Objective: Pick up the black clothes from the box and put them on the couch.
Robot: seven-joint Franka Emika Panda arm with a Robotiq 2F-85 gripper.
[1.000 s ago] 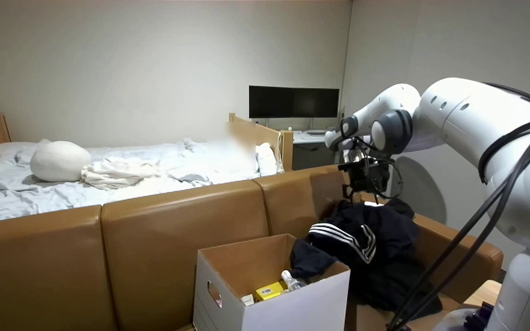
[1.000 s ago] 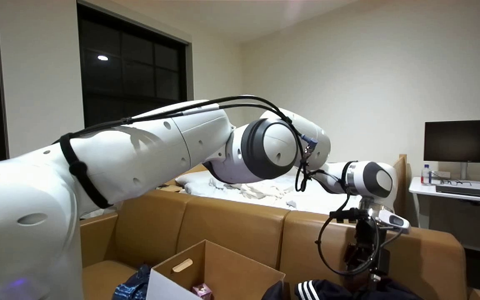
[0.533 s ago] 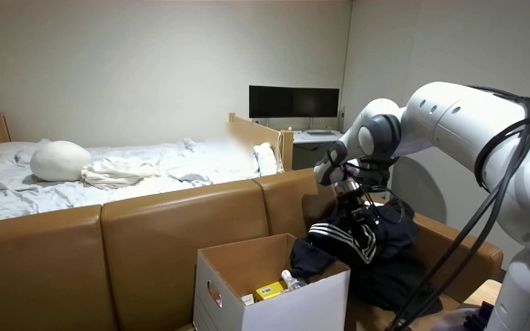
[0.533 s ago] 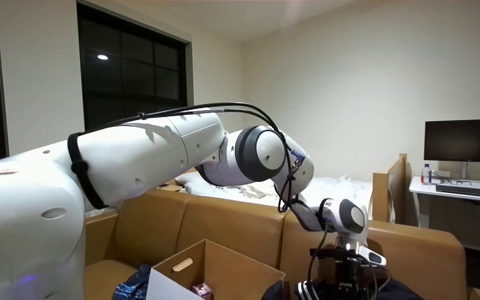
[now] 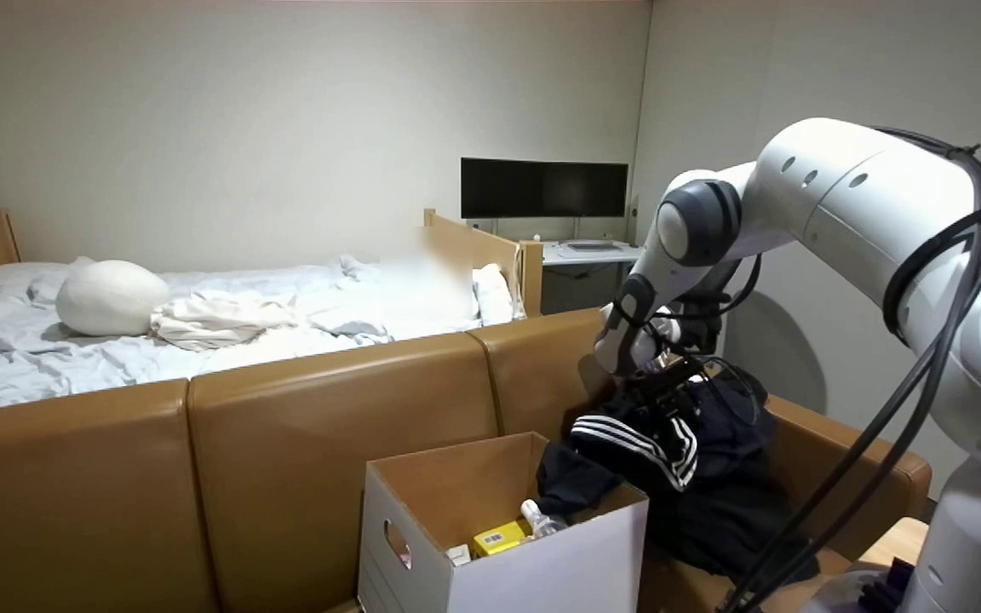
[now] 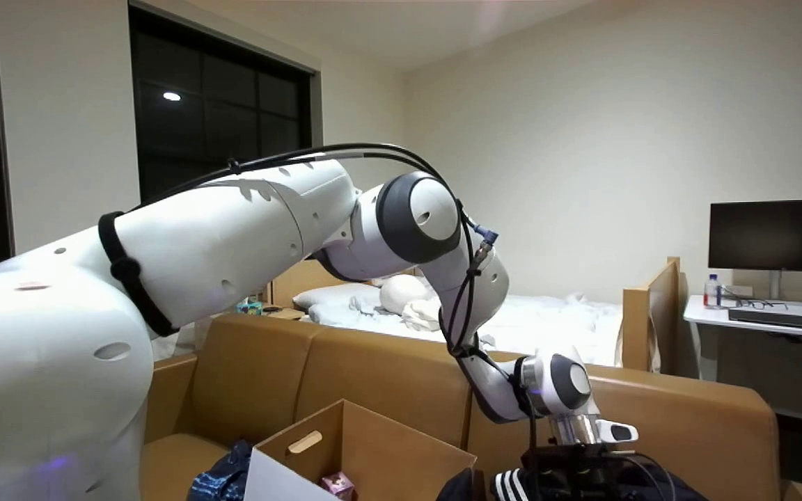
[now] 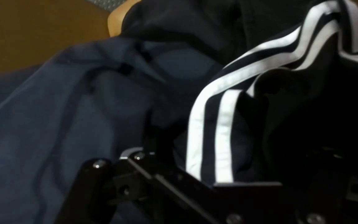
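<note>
Wrist view: the tool (image 7: 241, 152) has its jaws spread wide and grips nothing; white-striped fabric (image 7: 195, 137) of the black clothes (image 7: 73, 130) lies between them, and the fingertips are lost in the dark, so exact contact cannot be told. In an exterior view the tool sits low in the heap, which lies under and around it on the leather couch (image 5: 337, 417), between the armrest (image 5: 899, 477) and the cardboard box (image 5: 550, 566), a dark fold (image 5: 574, 478) hanging over the box's rim.

Smooth, glossy leather couch (image 5: 337, 417); matt cardboard box (image 5: 550, 558); clothes (image 5: 725, 451) of matt cloth
</note>
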